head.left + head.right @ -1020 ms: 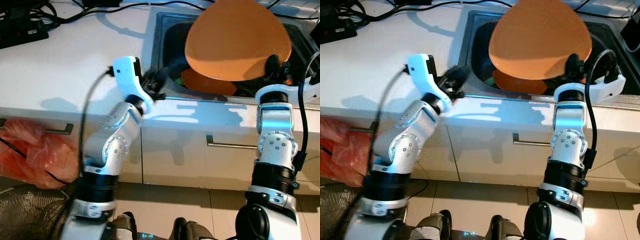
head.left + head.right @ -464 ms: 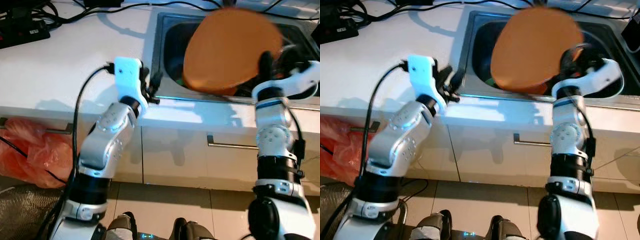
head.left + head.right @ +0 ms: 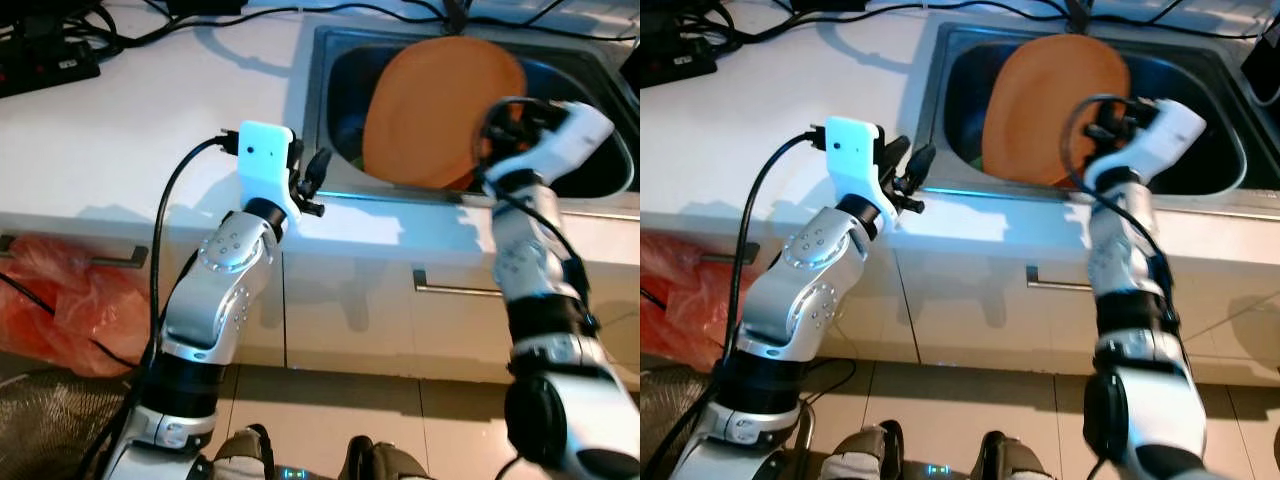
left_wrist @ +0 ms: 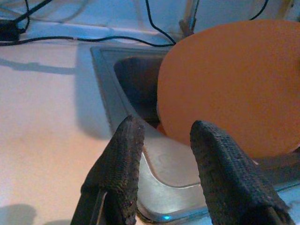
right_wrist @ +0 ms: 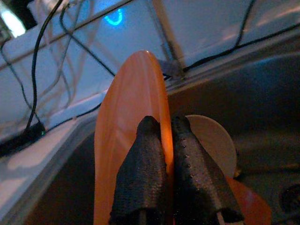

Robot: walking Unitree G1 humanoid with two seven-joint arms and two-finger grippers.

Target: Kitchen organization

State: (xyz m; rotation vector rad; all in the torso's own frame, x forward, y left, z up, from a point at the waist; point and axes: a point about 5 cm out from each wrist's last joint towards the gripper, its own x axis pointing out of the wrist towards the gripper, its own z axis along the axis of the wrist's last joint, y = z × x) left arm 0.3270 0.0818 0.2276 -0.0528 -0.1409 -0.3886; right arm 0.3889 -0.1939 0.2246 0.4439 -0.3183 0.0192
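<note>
Right gripper [image 5: 161, 140] jaws clamp the orange plate [image 3: 435, 100] over the sink [image 3: 330, 90], left gripper [image 4: 164, 154] jaws apart, perhaps idle

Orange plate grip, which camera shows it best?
The right wrist view: the right pincer clamps the orange plate edge-on. Both eye views show the plate's broad face over the sink, the grip small; the left wrist view shows only the face.

The right gripper [image 5: 164, 154], pinching the orange plate [image 3: 440, 100] by its rim, has moved the plate sideways over the sink [image 3: 330, 110], turned more on edge. The left gripper [image 4: 161, 168] has stayed by the sink's near-left edge, fingers now parted.
</note>
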